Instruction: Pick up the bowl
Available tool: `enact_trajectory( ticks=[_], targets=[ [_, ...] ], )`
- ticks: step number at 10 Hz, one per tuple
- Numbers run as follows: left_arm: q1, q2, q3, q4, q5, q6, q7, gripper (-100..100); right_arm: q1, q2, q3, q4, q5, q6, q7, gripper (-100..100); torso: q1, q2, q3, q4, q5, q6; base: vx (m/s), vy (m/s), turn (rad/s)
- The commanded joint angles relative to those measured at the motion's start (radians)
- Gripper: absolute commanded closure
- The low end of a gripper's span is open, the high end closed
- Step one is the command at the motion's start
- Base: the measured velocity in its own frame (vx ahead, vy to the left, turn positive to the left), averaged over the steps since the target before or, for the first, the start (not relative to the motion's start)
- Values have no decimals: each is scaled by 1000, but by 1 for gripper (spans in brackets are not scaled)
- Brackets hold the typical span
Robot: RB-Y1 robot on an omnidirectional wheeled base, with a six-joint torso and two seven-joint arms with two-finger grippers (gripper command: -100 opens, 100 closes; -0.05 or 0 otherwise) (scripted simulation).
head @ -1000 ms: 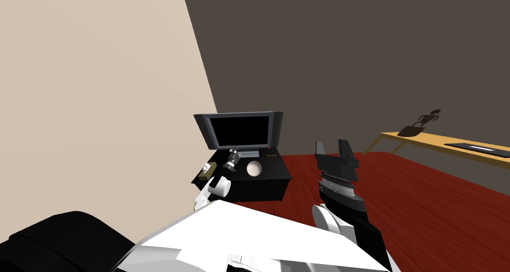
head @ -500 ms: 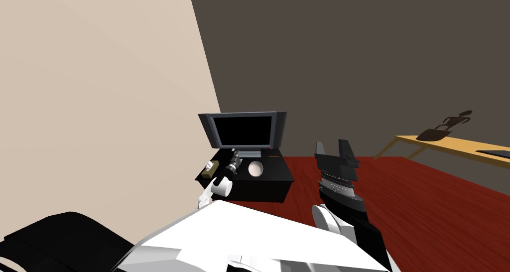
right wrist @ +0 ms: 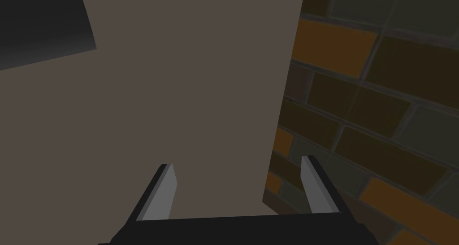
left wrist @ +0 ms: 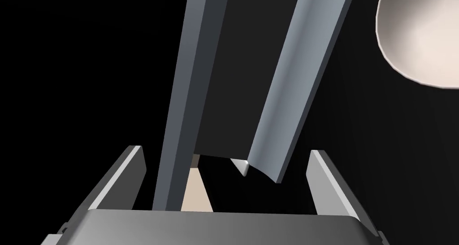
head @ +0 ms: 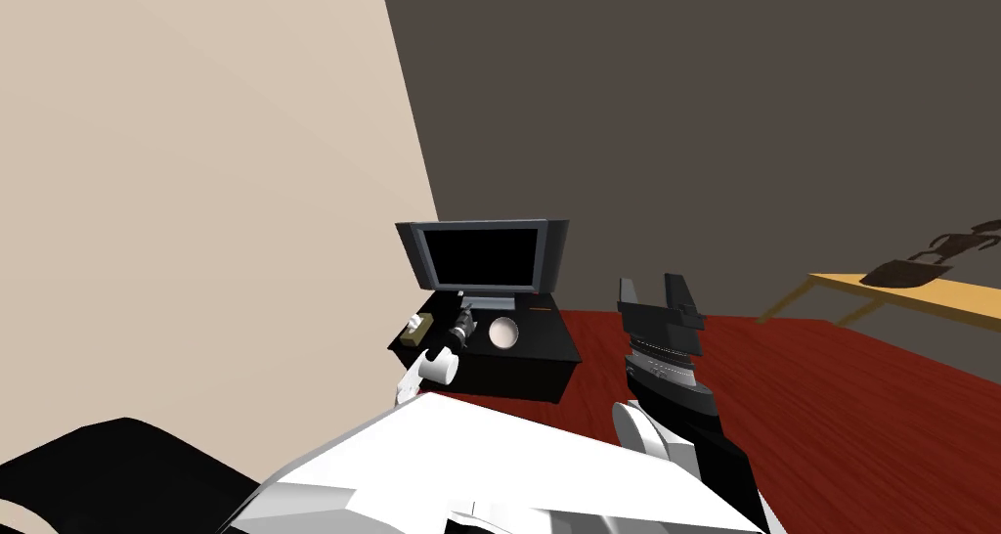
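While bowl [head: 502, 333] sits upright on black stand [head: 540, 334] before TV [head: 484, 256], left gripper [head: 463, 316] hovers just beside it, 2 fingers spread, empty. Bowl looks rigid, light, smooth, maybe slippery: pinch rim, 1 finger inside. Right gripper [head: 657, 289] raised, fingers apart, idle.

A low black surface [head: 544, 329] is standing ahead of me, a little to the left, on the red wooden floor [head: 782, 411], close to the corner where the beige and dark walls meet. A flat screen [head: 484, 255] is sitting upright along its far edge on a grey foot. A pale round bowl [head: 503, 333] is resting upright on the nearer part of the top, apart from that foot. A small tan box [head: 414, 334] is lying at the left end. Far to the right, a wooden surface [head: 938, 298] is carrying a dark object [head: 897, 274].
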Motion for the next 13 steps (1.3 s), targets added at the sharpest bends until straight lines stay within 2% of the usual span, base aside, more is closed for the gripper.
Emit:
enact_trajectory(
  ticks=[1, 3, 5, 6, 8, 9, 11, 12, 13],
  targets=[
    [-29, -11, -1, 50, 3, 50, 7, -100, 0, 0, 0, 0, 0, 0, 0, 0, 0, 0, 0, 0, 0, 0, 23, -29, 65],
    [-47, -16, -4, 89, 8, 93, 15, -100, 0, 0, 0, 0, 0, 0, 0, 0, -2, -1, -1, 0, 0, 0, 32, -45, 84],
    [-81, -27, -8, 152, 15, 160, 29, -100, 0, 0, 0, 0, 0, 0, 0, 0, -1, -1, -1, 0, 0, 0, 33, -49, 100],
    [-81, -27, -8, 161, 15, 175, 29, -100, 0, 0, 0, 0, 0, 0, 0, 0, -2, -1, -1, 0, 0, 0, 36, -46, 38],
    [-114, -42, -13, 224, 21, 248, 41, -100, 0, 0, 0, 0, 0, 0, 0, 0, -2, -1, -1, 0, 0, 0, 44, -57, 81],
    [-114, -42, -13, 227, 21, 255, 41, -100, 0, 0, 0, 0, 0, 0, 0, 0, -3, -2, -1, 0, -1, 0, 46, -54, 37],
    [-144, -59, -17, 287, 24, 319, 51, -100, 0, 0, 0, 0, 0, 0, 0, 0, -1, -2, -1, 0, 0, 0, 43, -48, 70],
    [-144, -59, -17, 287, 24, 330, 51, -100, 0, 0, 0, 0, 0, 0, 0, 0, -2, -2, -1, 0, -1, 0, 33, -53, 32],
    [-159, -70, -19, 315, 25, 365, 56, -100, 0, 0, 0, 0, 0, 0, 0, 0, -2, -1, -1, 0, -1, 0, 44, -54, 43]
  ],
)
